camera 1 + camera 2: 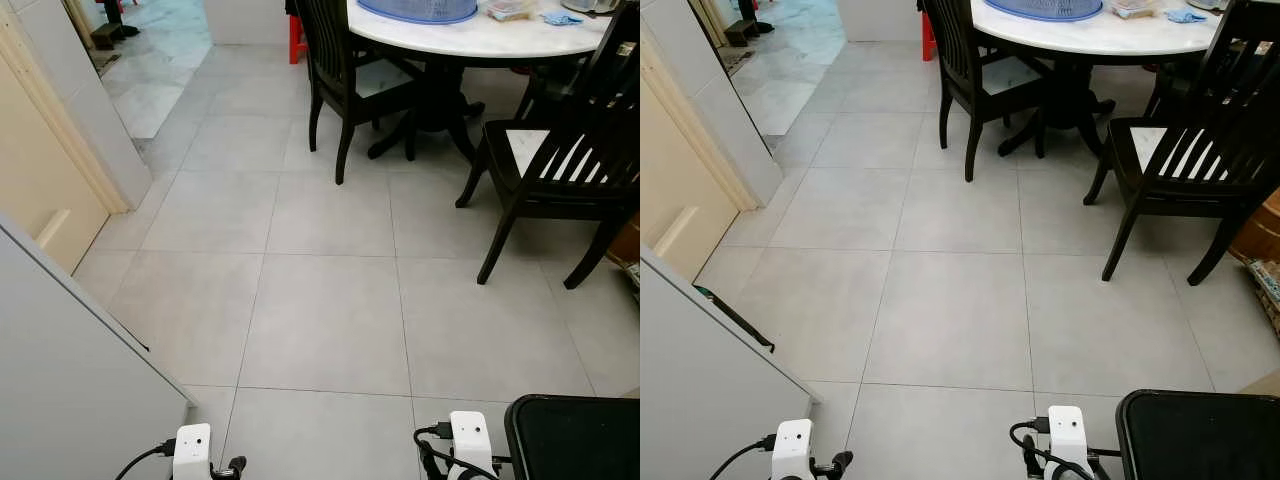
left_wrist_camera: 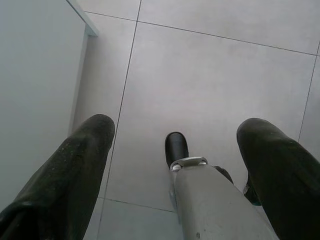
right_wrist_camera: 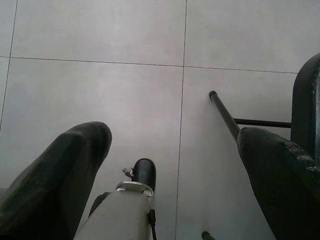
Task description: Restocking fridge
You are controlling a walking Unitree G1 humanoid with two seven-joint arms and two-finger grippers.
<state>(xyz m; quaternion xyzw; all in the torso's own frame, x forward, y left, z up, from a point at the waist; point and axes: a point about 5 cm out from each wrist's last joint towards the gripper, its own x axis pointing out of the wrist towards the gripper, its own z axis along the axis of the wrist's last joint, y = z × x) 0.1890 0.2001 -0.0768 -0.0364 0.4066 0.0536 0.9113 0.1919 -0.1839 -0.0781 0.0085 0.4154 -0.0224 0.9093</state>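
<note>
A tall white-grey fridge panel (image 1: pixel 70 370) stands at my near left, with a dark strip (image 1: pixel 735 320) along its upper edge. Its flat face (image 2: pixel 35 75) also runs beside my left gripper (image 2: pixel 177 127), which hangs low over the tiled floor. That gripper is open, with its two black fingers (image 2: pixel 75 170) spread and nothing between them. My right gripper (image 3: pixel 175 135) hangs the same way, open and holding nothing. Both wrists (image 1: pixel 192 445) (image 1: pixel 470 435) sit at the bottom of the eye views. No goods for restocking are in sight.
A black seat (image 1: pixel 575 435) stands at my near right, one thin leg (image 3: pixel 225 117) close to the right gripper. Ahead are a round white table (image 1: pixel 470 40) with a blue cover (image 1: pixel 418 10), dark chairs (image 1: pixel 560 170) (image 1: pixel 345 85), and a doorway (image 1: pixel 150 60) far left.
</note>
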